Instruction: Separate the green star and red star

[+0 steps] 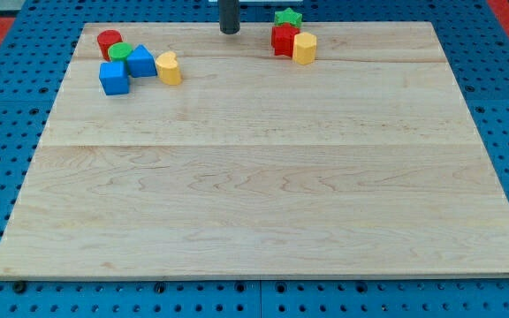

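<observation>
The green star (288, 18) lies at the view's top edge of the wooden board (263, 177). The red star (283, 40) sits just below it and touches it. A yellow hexagon block (305, 48) touches the red star's right side. My tip (229, 31) rests on the board to the left of the two stars, about a block's width from the red star, touching no block.
A cluster sits at the view's top left: a red cylinder (109, 42), a green cylinder (120, 52), a blue triangular block (140, 62), a blue cube (113, 78) and a yellow heart (169, 68). Blue pegboard surrounds the board.
</observation>
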